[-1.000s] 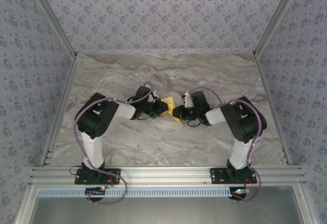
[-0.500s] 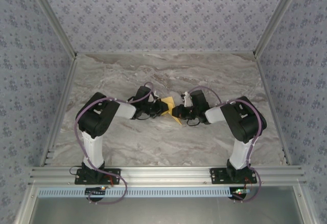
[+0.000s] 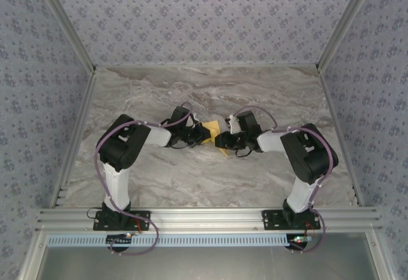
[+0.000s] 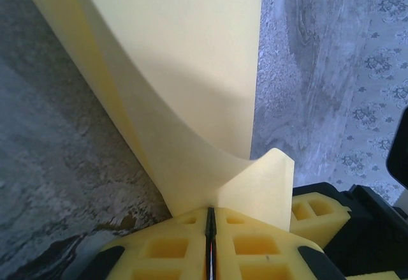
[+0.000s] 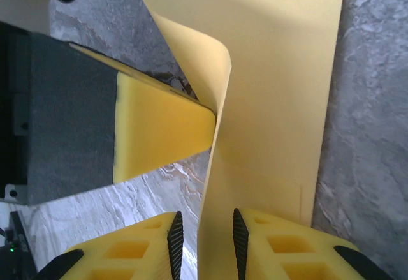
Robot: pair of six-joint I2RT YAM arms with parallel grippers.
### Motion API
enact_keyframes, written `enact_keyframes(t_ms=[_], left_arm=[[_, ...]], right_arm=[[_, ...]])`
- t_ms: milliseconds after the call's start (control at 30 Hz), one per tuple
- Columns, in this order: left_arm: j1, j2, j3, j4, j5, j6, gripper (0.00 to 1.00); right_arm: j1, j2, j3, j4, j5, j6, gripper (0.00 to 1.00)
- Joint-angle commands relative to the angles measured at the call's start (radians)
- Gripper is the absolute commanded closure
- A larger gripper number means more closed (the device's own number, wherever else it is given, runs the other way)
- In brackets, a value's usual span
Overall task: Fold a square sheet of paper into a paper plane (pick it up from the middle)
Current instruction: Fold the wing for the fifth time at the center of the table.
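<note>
Loosened over the last second at the right jaws, now standing slightly apart with an edge of the square sheet of paper [image 5: 280,69] running loosely between them, not clamped. Pinched tight at the other side by the closed left jaws, curling up between the two at the middle of the bench [image 3: 255,95]. Light, limp, quick to crease or slip; best taken at an edge or along a fold. Cut off at the far end in both wrist views; too small from above to judge any creases.

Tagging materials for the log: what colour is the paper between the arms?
Plain pale yellow, no marks; the sheet of paper shows best in the left wrist view.
</note>
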Motion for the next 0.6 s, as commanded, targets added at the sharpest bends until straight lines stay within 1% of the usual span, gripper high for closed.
enact_keyframes(t_ms=[0,167,300,400,567], left_arm=[[-0.01,0.034,0.021,-0.039,-0.029,0.027,0.89],[-0.01,0.042,0.028,-0.047,-0.028,0.024,0.89],[-0.009,0.042,0.032,-0.054,-0.028,0.025,0.89],[-0.01,0.041,0.032,-0.059,-0.028,0.025,0.89],[-0.01,0.039,0.033,-0.065,-0.03,0.026,0.89]], right_arm=[[0.005,-0.046,0.032,-0.149,0.051,-0.094,0.67],[0.039,-0.076,0.067,-0.268,0.145,-0.189,0.64],[0.09,-0.086,0.098,-0.345,0.265,-0.264,0.62],[0.13,-0.076,0.116,-0.373,0.347,-0.311,0.62],[0.164,-0.063,0.129,-0.38,0.424,-0.361,0.66]])
